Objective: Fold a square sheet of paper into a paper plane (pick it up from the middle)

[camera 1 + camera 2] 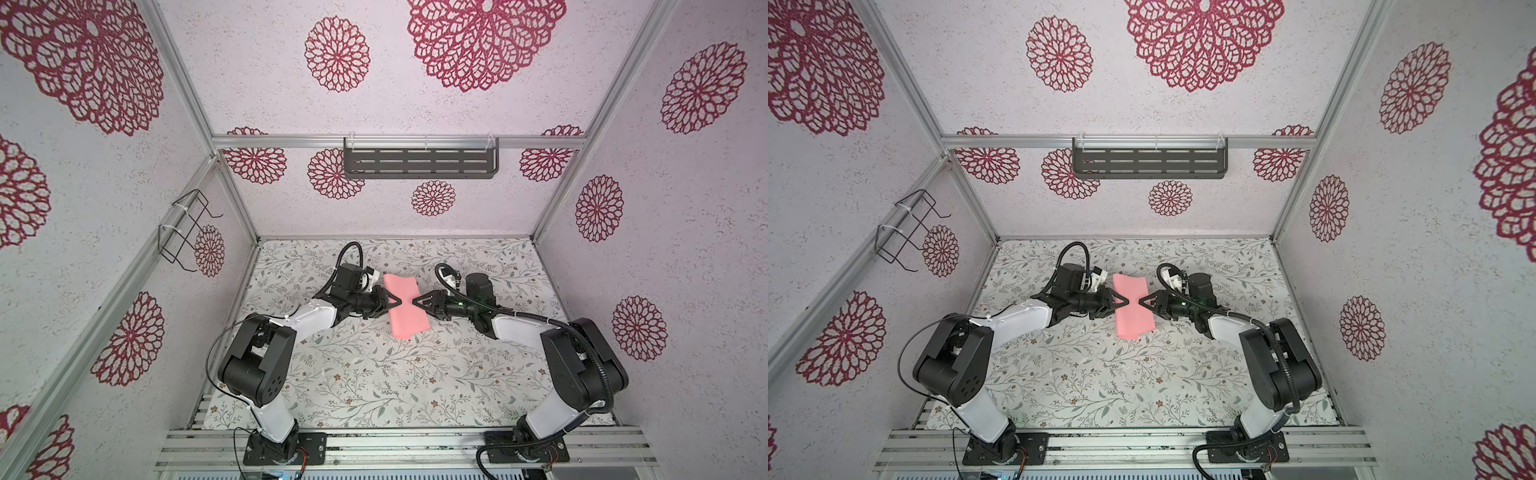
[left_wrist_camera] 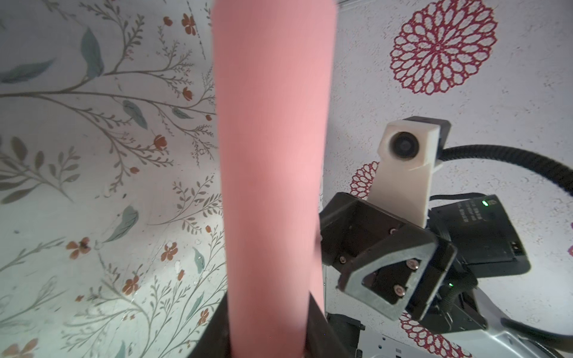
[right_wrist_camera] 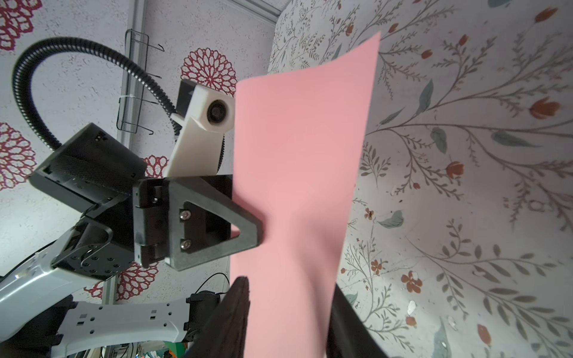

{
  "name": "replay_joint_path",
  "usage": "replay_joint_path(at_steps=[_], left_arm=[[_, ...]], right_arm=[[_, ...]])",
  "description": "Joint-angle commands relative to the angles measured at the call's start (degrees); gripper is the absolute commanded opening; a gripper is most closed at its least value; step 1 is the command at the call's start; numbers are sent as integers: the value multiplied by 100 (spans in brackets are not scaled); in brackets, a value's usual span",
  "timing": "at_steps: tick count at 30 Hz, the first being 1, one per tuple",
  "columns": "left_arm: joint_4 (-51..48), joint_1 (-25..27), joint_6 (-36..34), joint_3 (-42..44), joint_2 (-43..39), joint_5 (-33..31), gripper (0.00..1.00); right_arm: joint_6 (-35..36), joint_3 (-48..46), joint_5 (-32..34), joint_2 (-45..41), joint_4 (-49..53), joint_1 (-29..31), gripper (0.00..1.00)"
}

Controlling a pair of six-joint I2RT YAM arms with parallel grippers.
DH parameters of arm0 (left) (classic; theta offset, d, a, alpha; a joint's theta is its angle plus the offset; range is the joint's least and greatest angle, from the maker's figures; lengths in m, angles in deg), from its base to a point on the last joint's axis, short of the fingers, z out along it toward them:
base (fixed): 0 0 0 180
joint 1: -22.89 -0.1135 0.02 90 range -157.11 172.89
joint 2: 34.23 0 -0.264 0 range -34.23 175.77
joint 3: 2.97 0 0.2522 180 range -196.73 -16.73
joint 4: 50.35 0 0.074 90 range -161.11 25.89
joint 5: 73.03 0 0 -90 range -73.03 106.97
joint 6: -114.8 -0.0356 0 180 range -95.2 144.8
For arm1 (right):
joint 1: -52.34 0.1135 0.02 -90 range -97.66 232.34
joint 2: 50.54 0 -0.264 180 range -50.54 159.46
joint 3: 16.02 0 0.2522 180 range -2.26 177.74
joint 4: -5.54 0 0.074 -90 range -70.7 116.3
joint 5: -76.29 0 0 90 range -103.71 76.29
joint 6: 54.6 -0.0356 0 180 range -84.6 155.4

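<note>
You are looking down on the floral surface (image 1: 357, 374), which is filling the lower middle of both top views. Your left arm (image 1: 257, 353) and right arm (image 1: 582, 365) are reaching in from the bottom corners and meeting just below the frame's centre. Between them the square sheet of paper (image 1: 409, 322) is showing as a long salmon-pink band running up and down the frame, drawn in at its waist. Your left fingers (image 1: 394, 299) are standing narrow and gripping that waist from the left. In the left wrist view the paper (image 2: 273, 155) is rising straight out from between them. Your right fingers (image 1: 418, 302) are pointing at the same spot from the right, tip almost against tip. In the right wrist view the sheet (image 3: 297, 155) is passing between them, but you cannot tell whether they are clamping it.
</note>
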Motion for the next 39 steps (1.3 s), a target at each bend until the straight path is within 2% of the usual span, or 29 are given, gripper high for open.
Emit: replay_joint_path(at_steps=[1,7,16,19,23,24,31,39], left_arm=[[-334,-40,-293,-93,90,-68,31],[-529,-54,-612,-174,157,46,30],[-374,-50,-778,-192,135,393,29],[-406,-50,-816,-201,119,412,29],[-487,-80,-890,-210,128,325,30],[-507,-99,-892,-208,142,294,31],[-755,-136,-840,-154,262,-407,51],[-811,-243,-901,148,355,-1041,58]], right_arm=[[102,179,-59,-59,-85,-9,37],[202,327,-59,126,195,-9,30],[179,478,-174,352,322,41,29],[183,469,-168,356,333,47,25],[251,469,-154,329,368,48,11],[264,477,-132,328,381,61,8],[76,456,317,522,285,357,6],[-529,370,698,1091,-460,668,5]])
